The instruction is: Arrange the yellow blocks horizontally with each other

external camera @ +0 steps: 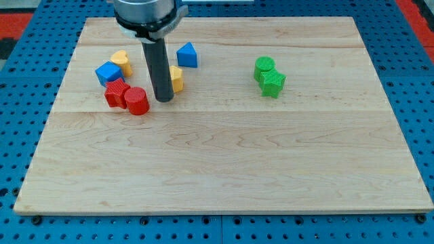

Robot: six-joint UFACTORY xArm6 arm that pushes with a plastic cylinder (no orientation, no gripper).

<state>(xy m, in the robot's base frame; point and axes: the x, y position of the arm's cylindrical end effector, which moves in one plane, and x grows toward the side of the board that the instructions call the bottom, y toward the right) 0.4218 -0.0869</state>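
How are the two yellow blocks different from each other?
The yellow heart-shaped block shows almost whole, while the other yellow block is partly hidden behind the rod. The heart sits against the blue cube; the other sits beside my tip, farther to the view's right and slightly lower. Both are yellow.

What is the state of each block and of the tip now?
my tip: on the board, touching yellow hexagonal block's left.
yellow hexagonal block: partly hidden by rod.
yellow heart block: touching blue cube.
red cylinder: touching red star block.
blue triangular block: alone.
green blocks: touching each other.
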